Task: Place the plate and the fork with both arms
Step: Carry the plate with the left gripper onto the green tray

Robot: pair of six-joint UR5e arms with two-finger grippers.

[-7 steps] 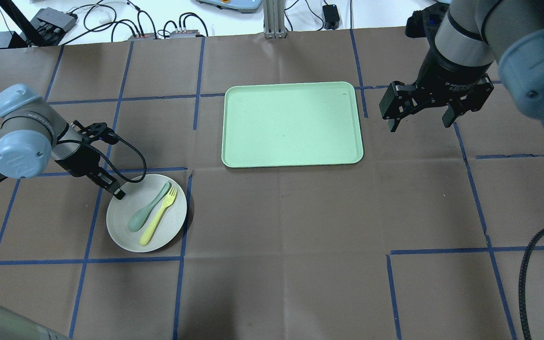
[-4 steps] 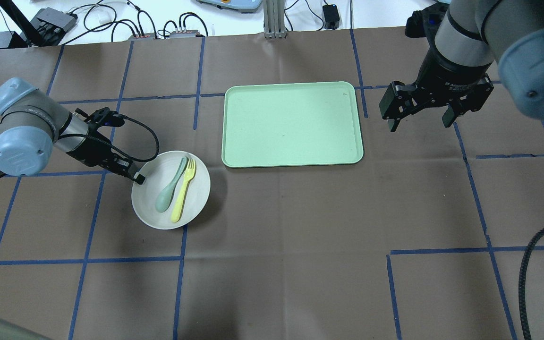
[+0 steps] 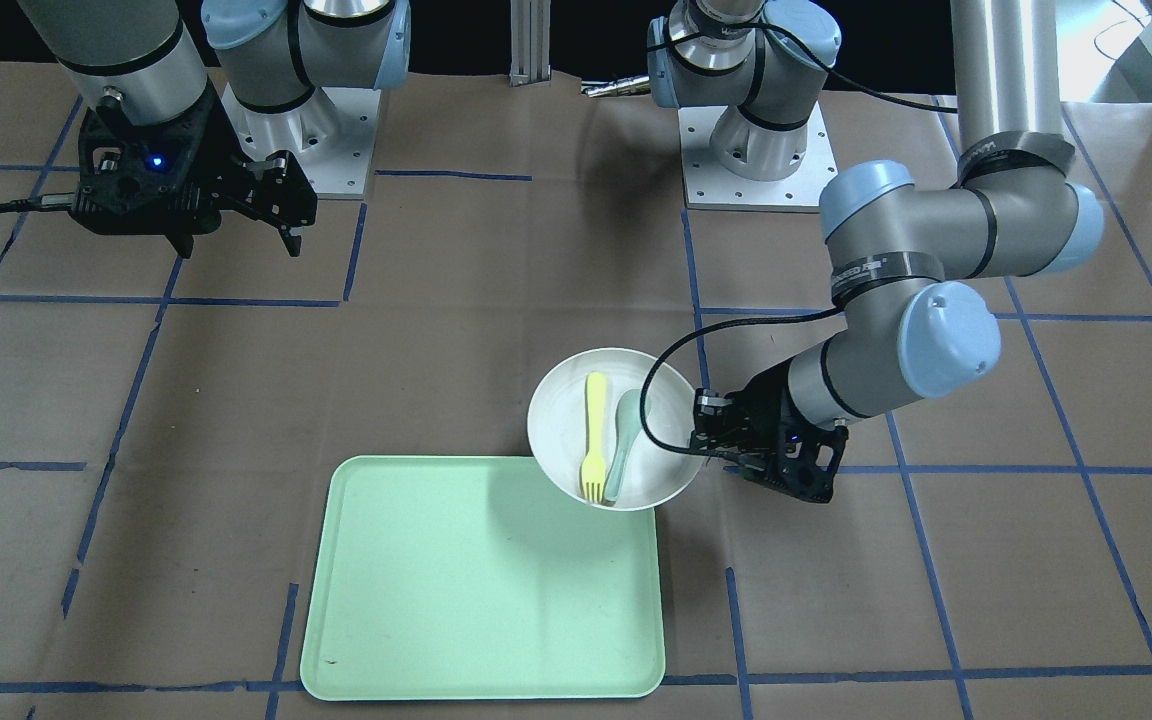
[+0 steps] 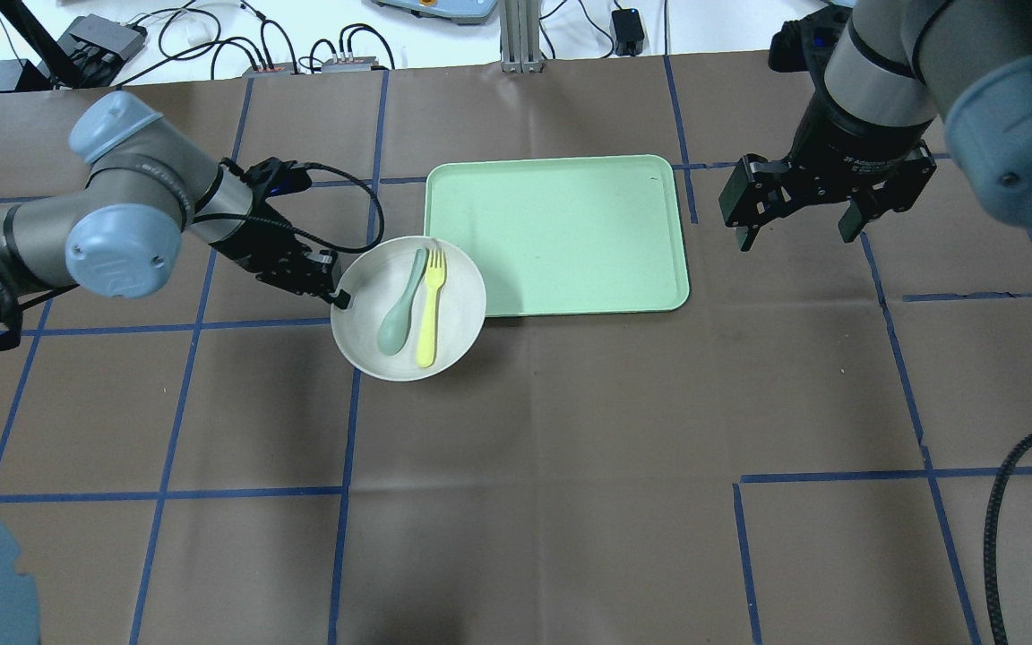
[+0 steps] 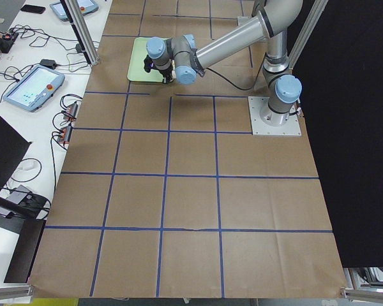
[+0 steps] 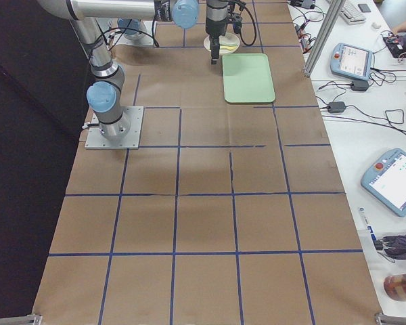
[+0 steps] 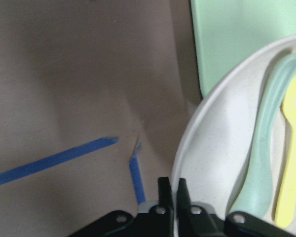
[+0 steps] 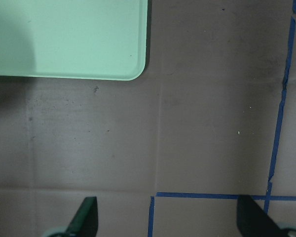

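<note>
My left gripper (image 4: pixel 337 296) is shut on the rim of the off-white plate (image 4: pixel 453 336) and holds it above the table, its far edge over the mint-green tray's (image 4: pixel 570 233) near-left corner. The pale-yellow fork (image 4: pixel 428 309) and a grey-green spoon (image 4: pixel 398 309) lie side by side on the plate. The left wrist view shows the fingers (image 7: pixel 164 195) pinching the plate rim (image 7: pixel 207 143), with the fork (image 7: pixel 288 163) and spoon (image 7: pixel 264 143) beyond. My right gripper (image 4: pixel 798 224) hangs open and empty above the table, right of the tray. In the front view the plate (image 3: pixel 561 435) overlaps the tray corner (image 3: pixel 496 600).
Brown paper with blue tape lines covers the table (image 4: pixel 570 466). Cables and boxes (image 4: pixel 211 40) lie along the far edge. A black cable (image 4: pixel 1009 502) hangs at the right. The right wrist view shows the tray's corner (image 8: pixel 69 39) and bare table.
My left gripper has carried the plate, with fork and spoon on it, up and to the right, from the table's left part to the tray's left corner. The right arm has not moved.
</note>
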